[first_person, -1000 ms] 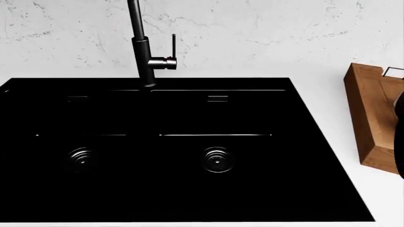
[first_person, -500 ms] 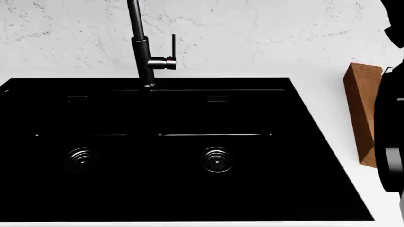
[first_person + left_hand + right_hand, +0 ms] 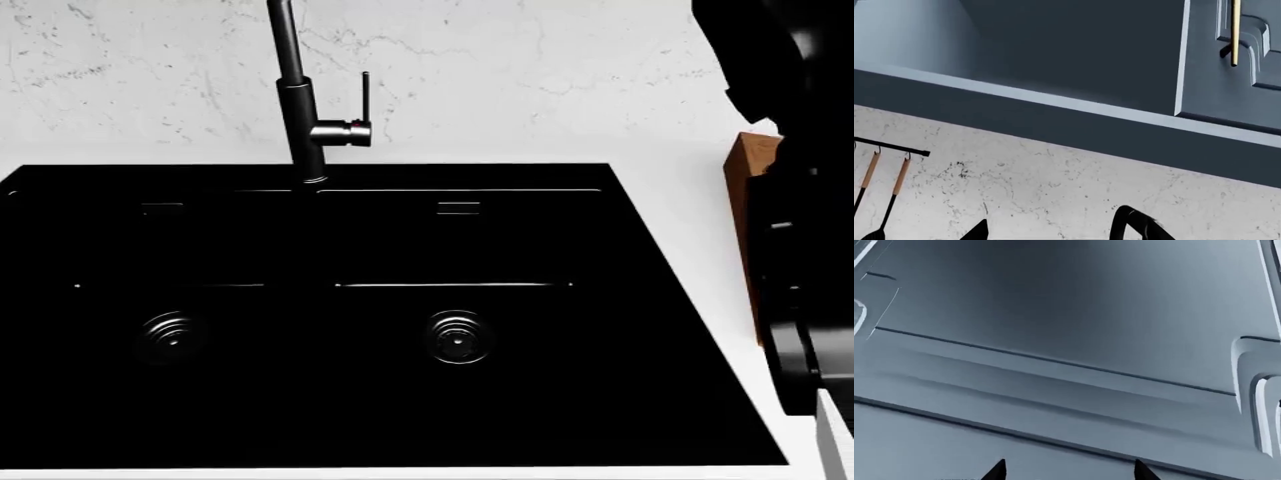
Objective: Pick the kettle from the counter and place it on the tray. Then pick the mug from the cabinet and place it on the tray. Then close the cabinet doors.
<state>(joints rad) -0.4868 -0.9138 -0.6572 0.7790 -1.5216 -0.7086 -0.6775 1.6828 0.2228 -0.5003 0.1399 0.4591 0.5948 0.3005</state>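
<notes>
Although neither the kettle nor the mug showed in any view, both wrist cameras faced the upper cabinets, so the work in hand was most likely the cabinet part of the task: fetching the mug or shutting the doors. Which of the two it was could not be settled. The left gripper (image 3: 1054,232) had its fingertips apart with nothing between them. Ahead of it and above lay the open cabinet (image 3: 1074,50), whose visible part looked bare, and off to one side a cabinet door (image 3: 1247,95) with a brass handle (image 3: 1235,30). The right gripper (image 3: 1069,472) was likewise spread and unladen, close in front of a plain grey-blue door panel (image 3: 1074,315). If the doors were next, each hand would need to get behind or against a door's free edge and push it home. If the mug was next, a hand had to reach deeper into the opening. In the head view the dark right arm (image 3: 787,250) covered nearly all of the tray (image 3: 747,160), leaving only a brown corner on the counter (image 3: 694,200) beside the sink (image 3: 334,350). Whether the kettle already stood on the tray was hidden.
</notes>
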